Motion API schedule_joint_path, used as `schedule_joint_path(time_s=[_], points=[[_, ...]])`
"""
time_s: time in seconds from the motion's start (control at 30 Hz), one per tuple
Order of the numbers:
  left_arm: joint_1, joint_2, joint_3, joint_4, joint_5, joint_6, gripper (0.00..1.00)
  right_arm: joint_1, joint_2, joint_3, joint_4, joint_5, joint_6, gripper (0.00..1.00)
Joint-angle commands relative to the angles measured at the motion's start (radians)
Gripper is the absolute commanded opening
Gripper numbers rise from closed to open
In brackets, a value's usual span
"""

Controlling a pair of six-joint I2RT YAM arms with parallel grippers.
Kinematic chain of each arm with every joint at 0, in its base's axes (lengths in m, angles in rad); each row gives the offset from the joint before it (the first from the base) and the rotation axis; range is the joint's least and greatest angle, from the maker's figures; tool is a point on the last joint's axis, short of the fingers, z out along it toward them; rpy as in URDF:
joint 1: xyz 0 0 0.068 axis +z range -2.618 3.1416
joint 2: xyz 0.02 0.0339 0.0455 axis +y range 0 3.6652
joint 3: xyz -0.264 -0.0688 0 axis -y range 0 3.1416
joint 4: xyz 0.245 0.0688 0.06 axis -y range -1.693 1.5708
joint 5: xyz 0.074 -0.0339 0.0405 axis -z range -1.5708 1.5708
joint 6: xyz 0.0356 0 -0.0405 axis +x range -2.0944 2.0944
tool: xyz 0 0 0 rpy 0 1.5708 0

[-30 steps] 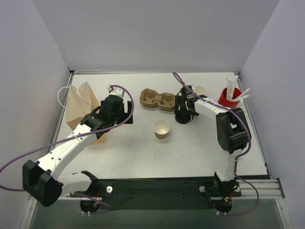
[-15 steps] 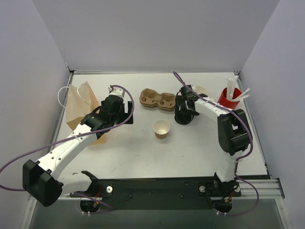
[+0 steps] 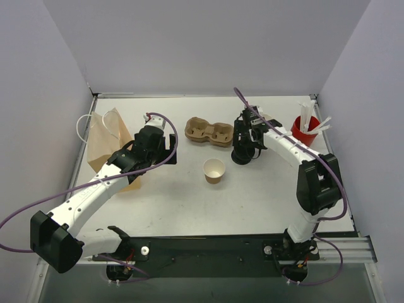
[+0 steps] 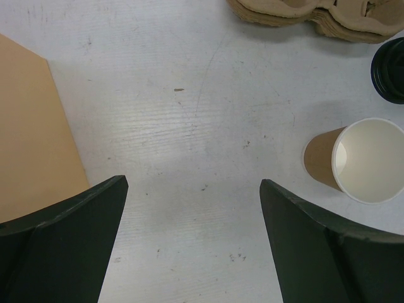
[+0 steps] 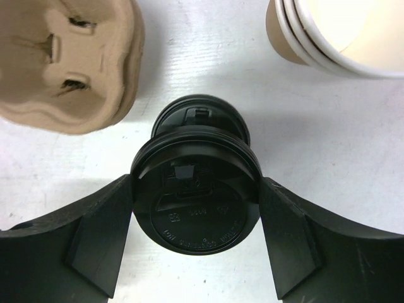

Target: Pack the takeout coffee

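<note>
— White tabletop [image 3: 189, 202], closed in by grey walls [image 3: 208, 44]: near its middle the takeout coffee [image 3: 214, 170] is stood upright, uncovered and untouched, well apart from both arms. How is the step in hand best done?

— A black lid [image 5: 196, 211] is clamped between the jaws of the right gripper [image 5: 196, 189], held just above the lid stack [image 5: 201, 120]. It is judged that the lid should be kept level, carried over the cup's rim and centred before it is pressed down; a tilted lid could tip so light a cup. The left gripper [image 4: 192, 186] is spread wide with nothing held, and could be used to steady the cup.

— What is given by one view and not by another?

— Contact of both fingers with the lid's edge is shown only by the right wrist view; from above it is hidden under the wrist. The cup's pale inside is best shown by the left wrist view. The paper bag [image 3: 104, 142] and carrier tray [image 3: 208, 132] are seen whole only from above.
</note>
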State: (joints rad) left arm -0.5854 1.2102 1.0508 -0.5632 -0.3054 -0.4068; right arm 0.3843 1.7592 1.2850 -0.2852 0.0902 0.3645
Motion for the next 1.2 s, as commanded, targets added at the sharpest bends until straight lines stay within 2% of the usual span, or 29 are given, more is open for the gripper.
schedule_joint_path(time_s=[0.0,0.33,0.6,1.17], points=[[0.007,0.0,0.003,0.056,0.011,-0.001,0.97,0.025,-0.096,0.06,-0.1,0.002,0.01,0.69],[0.007,-0.008,0.005,0.054,0.009,-0.006,0.97,0.195,-0.155,0.172,-0.265,-0.007,0.017,0.69],[0.009,-0.043,0.021,0.017,-0.018,-0.021,0.97,0.33,-0.09,0.241,-0.327,0.006,0.04,0.69],[0.009,-0.074,0.008,-0.004,-0.032,-0.03,0.97,0.404,0.02,0.247,-0.342,0.033,0.048,0.69]])
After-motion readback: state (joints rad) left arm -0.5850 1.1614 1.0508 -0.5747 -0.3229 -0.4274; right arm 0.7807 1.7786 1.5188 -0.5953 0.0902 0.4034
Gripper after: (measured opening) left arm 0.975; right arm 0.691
